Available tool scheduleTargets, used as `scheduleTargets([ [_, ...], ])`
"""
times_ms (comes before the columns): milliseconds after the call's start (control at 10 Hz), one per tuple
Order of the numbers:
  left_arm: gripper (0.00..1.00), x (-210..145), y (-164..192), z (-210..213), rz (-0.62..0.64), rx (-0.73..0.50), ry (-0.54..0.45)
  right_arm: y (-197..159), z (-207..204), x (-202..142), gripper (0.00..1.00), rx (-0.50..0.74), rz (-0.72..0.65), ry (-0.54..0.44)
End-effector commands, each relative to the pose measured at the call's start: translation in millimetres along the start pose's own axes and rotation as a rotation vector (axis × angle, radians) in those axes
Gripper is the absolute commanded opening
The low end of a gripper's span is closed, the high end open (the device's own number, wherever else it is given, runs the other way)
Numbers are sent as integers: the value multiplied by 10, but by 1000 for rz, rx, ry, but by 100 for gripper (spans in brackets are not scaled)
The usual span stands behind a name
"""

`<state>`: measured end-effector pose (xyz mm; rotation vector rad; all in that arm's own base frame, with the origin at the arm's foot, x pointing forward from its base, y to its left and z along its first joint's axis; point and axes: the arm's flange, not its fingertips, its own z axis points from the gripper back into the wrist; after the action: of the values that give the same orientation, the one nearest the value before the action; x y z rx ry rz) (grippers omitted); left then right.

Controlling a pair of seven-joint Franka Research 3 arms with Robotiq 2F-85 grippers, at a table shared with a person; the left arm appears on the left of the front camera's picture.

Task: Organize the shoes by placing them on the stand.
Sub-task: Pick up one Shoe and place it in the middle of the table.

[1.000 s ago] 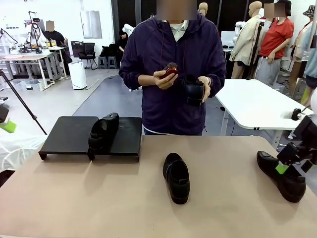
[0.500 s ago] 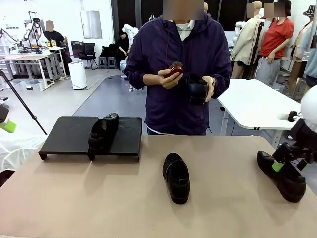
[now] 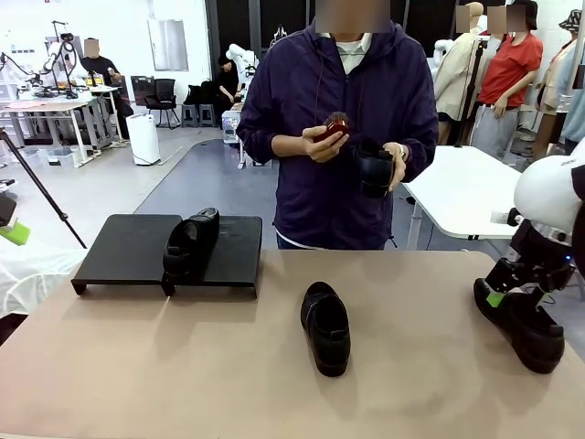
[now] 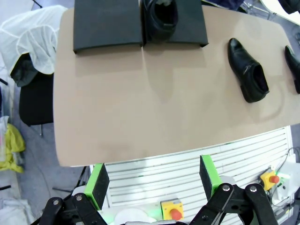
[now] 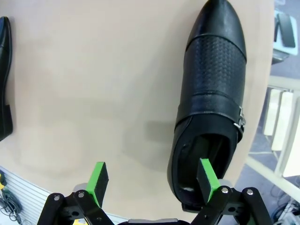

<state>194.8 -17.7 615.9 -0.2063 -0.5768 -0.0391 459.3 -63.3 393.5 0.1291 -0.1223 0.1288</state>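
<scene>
Now your right end effector (image 5: 152, 177) hangs wide open over the right-hand shoe (image 5: 211, 93), one pad (image 5: 206, 173) above its mouth, seemingly lined up for a rim grip; your left end effector (image 4: 152, 176) gapes wide too. One shoe (image 3: 190, 242) sits on the stand (image 3: 119, 247).

The right arm (image 3: 551, 190) has a glossy white shell. The left gripper (image 4: 153, 177) and right gripper (image 5: 152, 177) are black linkages with silver pivot screws and green pads (image 5: 99, 180). The person (image 3: 340, 137) wears a dark purple jacket.
</scene>
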Motion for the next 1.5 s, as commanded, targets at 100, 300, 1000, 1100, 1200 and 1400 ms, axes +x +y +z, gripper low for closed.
scheduleTargets([
  [100, 100, -13, 16, -24, -2, -11, -12, -35, 5, -4, 100, 40, 40, -38],
  [300, 100, -13, 16, -24, -2, -11, -12, -50, -57, -16, 100, 26, 52, -35],
  [1000, 100, -13, 16, -24, -2, -11, -12, -99, -328, -93, 100, 44, 9, 73],
  [1100, 100, -13, 16, -24, -2, -11, -12, -111, -368, -100, 100, 36, 3, 77],
  [1200, 100, -13, 16, -24, -2, -11, -12, -105, -372, -107, 100, 39, 5, 80],
  [1400, 100, -13, 16, -24, -2, -11, -12, -94, -380, -104, 49, 19, 4, 96],
])
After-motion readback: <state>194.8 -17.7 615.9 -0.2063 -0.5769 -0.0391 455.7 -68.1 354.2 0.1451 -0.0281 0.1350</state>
